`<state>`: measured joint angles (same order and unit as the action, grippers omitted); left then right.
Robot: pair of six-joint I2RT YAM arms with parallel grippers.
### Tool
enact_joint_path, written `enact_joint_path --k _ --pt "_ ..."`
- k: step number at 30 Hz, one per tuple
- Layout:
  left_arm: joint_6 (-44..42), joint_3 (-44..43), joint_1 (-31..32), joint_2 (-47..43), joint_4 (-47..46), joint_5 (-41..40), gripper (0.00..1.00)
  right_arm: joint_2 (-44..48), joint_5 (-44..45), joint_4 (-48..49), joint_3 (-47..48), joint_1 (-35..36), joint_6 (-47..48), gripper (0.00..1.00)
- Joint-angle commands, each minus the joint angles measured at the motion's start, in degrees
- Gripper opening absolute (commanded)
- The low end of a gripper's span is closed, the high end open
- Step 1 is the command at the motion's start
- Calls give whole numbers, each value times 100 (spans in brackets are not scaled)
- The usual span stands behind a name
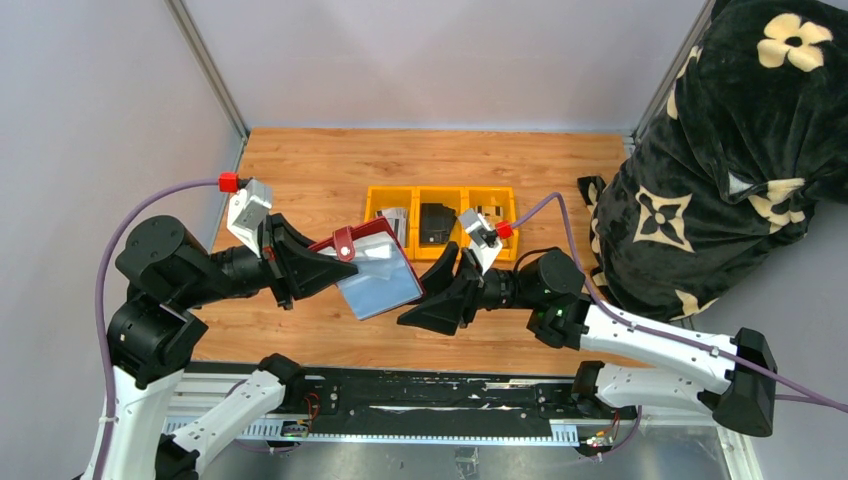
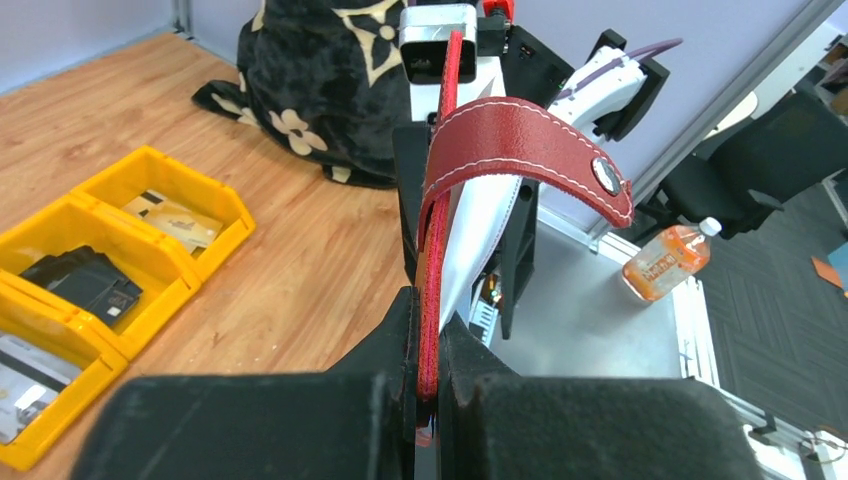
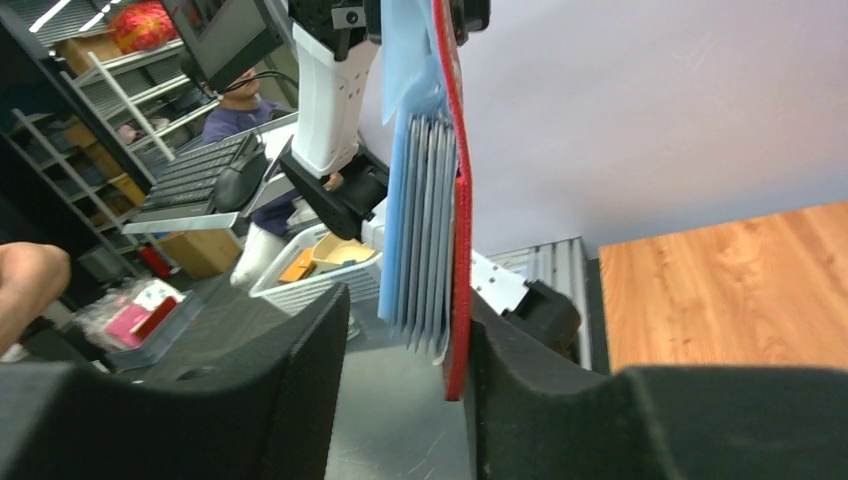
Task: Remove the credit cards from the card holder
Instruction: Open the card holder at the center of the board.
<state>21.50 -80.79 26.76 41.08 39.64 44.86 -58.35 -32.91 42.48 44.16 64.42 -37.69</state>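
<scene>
Crosswise, the card holder (image 1: 375, 262) points rightward: left jaws pinch it, right jaws spread around its credit cards (image 3: 425, 230).

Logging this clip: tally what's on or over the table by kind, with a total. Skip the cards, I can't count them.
yellow bins: 3
maroon card holder: 1
flowered black blanket: 1
grippers: 2, the left gripper and the right gripper
Total: 7
</scene>
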Motion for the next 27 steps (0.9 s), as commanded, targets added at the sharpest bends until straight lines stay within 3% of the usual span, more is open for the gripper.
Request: enact_joint_path --k 1,10,15,27 --pt "247 -138 0 -4 -293 214 0 164 405 166 17 -35 334 43" --pt "344 -225 4 48 -287 395 0 132 745 -181 290 -15 739 23" --pt "294 -249 4 44 -244 416 0 205 356 -462 376 60 1040 37" --pt "307 -280 4 71 -231 422 0 262 340 -686 391 105 1367 38"
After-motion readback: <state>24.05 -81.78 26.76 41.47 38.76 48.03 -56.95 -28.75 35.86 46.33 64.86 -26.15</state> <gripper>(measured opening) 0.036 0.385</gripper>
